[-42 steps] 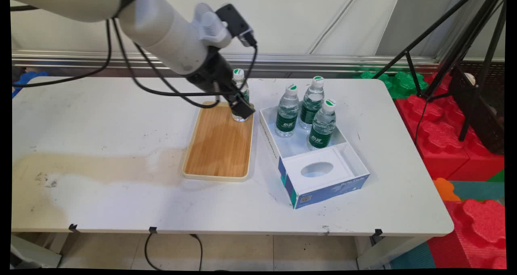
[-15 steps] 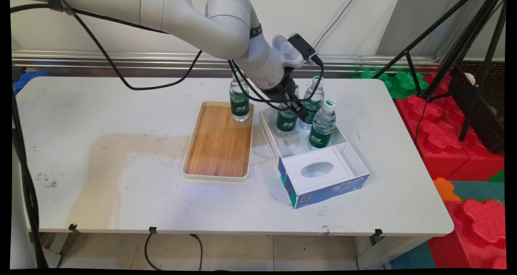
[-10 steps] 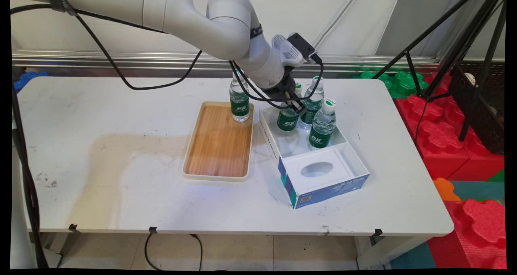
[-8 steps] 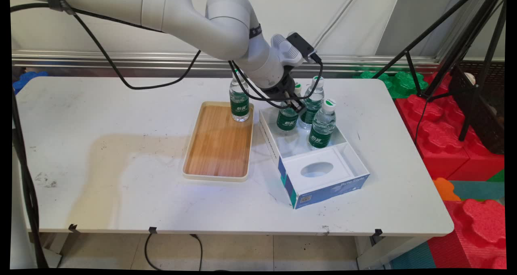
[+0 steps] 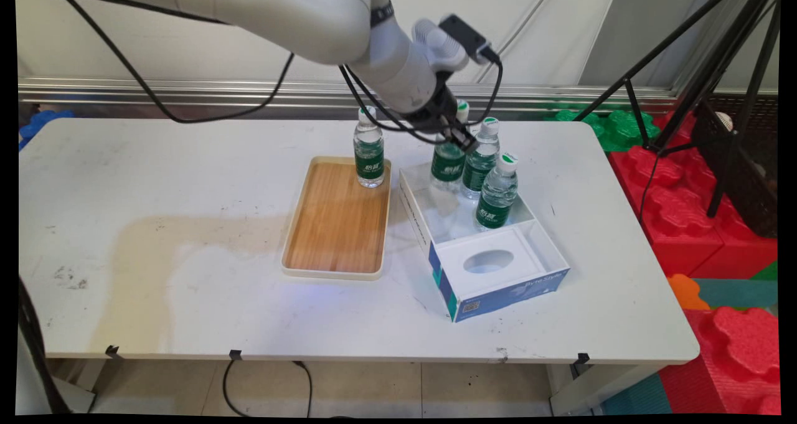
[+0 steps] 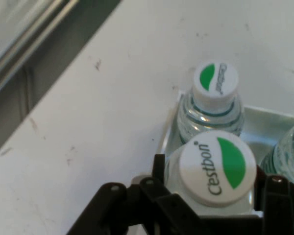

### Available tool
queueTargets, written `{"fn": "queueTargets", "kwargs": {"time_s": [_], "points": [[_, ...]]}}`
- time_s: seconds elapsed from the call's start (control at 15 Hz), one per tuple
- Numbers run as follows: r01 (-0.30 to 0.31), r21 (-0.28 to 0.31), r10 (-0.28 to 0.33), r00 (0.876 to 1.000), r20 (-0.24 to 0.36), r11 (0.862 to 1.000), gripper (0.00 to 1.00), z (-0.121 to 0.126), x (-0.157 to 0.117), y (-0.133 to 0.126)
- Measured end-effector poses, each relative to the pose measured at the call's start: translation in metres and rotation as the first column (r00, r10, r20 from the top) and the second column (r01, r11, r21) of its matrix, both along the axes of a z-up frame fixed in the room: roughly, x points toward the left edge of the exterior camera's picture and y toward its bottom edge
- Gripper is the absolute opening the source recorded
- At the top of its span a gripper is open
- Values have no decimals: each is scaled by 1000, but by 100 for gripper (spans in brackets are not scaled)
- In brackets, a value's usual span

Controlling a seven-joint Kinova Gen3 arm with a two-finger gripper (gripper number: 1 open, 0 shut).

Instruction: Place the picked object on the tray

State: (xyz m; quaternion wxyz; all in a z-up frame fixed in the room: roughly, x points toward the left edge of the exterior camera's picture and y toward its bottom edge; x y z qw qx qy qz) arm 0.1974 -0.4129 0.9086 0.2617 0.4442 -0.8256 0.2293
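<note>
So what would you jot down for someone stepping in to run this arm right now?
Gripper: shut on a water bottle just below its cap, holding it upright over the far left part of the white box, higher than the others.
Tray bottle: stands upright in the far right corner of the wooden tray.
Box bottles: two stand upright in the box's far compartment, beside the held one.

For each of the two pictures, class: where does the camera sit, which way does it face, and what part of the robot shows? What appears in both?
Main view: above the table's near side, looking down across it to the wall; shows the white arm and gripper.
Hand view: on the hand, looking down along the gripper; its black linkage shows at the bottom.
Shared: the held bottle, neighbour bottle and the box.
</note>
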Motion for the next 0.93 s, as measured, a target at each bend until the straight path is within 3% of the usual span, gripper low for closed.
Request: {"fn": "queueTargets", "kwargs": {"time_s": [0.4, 0.93], "points": [[-21, -30, 22, 1000, 9, 999, 0, 48, 25, 33], [-42, 15, 41, 997, 73, 999, 0, 73, 104, 108]]}}
